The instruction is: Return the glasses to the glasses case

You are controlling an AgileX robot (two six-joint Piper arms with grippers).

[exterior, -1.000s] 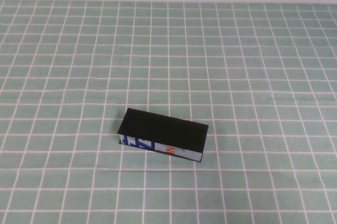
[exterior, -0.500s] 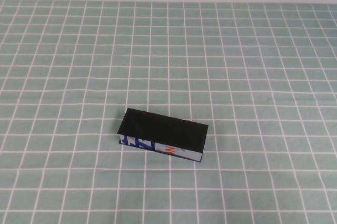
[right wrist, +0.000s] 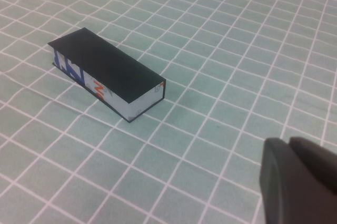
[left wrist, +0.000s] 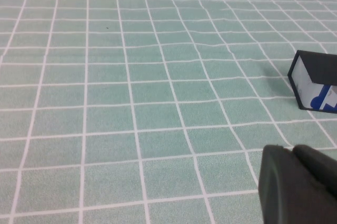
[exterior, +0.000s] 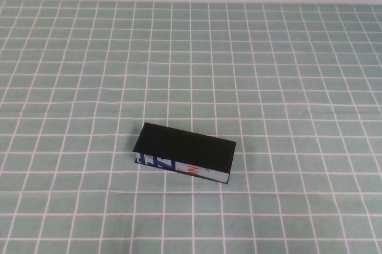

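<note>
- Green checked tablecloth: glasses case lies closed near the front; glasses are not seen.
- Left gripper: clenched, parked well apart from the case.
- Right gripper: clenched, empty, parked well apart from the case.
- Step judged: finished or unstarted; no next move can be named.

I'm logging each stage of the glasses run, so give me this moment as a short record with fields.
glasses case: lid shut, lying flat on the checked cloth
glasses: none in view
left gripper: shut, low over the cloth, apart from the case
right gripper: shut, over the cloth, apart from the case
contact: neither gripper touches the case
</note>
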